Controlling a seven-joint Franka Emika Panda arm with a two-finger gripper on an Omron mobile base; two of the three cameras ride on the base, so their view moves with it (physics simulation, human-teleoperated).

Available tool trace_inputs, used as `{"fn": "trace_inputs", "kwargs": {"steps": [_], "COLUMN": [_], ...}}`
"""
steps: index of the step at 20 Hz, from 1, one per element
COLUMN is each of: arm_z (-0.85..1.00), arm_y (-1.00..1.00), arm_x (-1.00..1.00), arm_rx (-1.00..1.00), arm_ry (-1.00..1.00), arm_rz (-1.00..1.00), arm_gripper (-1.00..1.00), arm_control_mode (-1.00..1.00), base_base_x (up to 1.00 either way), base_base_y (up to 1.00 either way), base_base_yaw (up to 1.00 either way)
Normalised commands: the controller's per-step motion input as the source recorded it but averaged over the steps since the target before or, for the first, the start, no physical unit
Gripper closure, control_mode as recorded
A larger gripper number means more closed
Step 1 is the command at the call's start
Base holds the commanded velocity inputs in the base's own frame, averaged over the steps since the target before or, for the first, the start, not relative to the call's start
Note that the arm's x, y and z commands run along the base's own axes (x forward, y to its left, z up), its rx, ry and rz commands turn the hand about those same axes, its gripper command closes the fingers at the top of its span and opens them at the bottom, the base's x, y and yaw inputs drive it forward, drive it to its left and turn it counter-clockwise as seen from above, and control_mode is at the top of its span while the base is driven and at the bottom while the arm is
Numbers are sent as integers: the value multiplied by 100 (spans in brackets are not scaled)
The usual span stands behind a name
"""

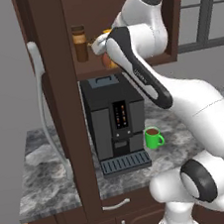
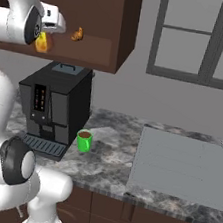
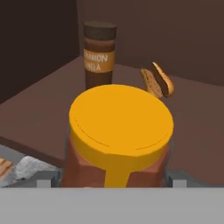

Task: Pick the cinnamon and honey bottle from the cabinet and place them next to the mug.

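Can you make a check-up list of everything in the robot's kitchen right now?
Surface: grey marbled counter, a pale flat panel at its right end.
Cinnamon: upright on the cabinet shelf, untouched.
Honey bottle: on the shelf's front edge, close up in the hand view, yellow-orange cap toward the camera.
Mug: green, on the counter beside the coffee machine.
Clutter: a small tan-golden piece on the shelf behind the honey bottle.
Gripper: at the honey bottle, one of the fingers on each side; whether they squeeze it cannot be told.
Cables: nothing seen.
Surroundings: window above the counter, drawers below.
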Motion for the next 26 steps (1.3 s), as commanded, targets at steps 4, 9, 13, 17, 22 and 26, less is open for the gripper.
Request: {"fn": "trace_inputs", "kwargs": {"steps": [4, 9, 13, 17, 22, 26], "arm_z": [-3, -17, -20, -21, -26, -25], "arm_y": [-53, -52, -52, -69, -86, -83], "arm_x": [-100, -100, -100, -96, -61, -29], "arm_rx": [5, 4, 3, 1, 0, 0], "arm_ry": [-15, -11, -4, 0, 0, 0], "arm_rz": [0, 0, 0, 0, 4, 12], "arm_gripper": [100, 100, 100, 100, 100, 100], "arm_control_mode": [-100, -100, -100, -100, -100, -100], "base_base_x": [0, 0, 0, 0, 0, 0], "base_base_y": [0, 0, 0, 0, 0, 0], "base_base_yaw": [0, 0, 0, 0, 0, 0]}}
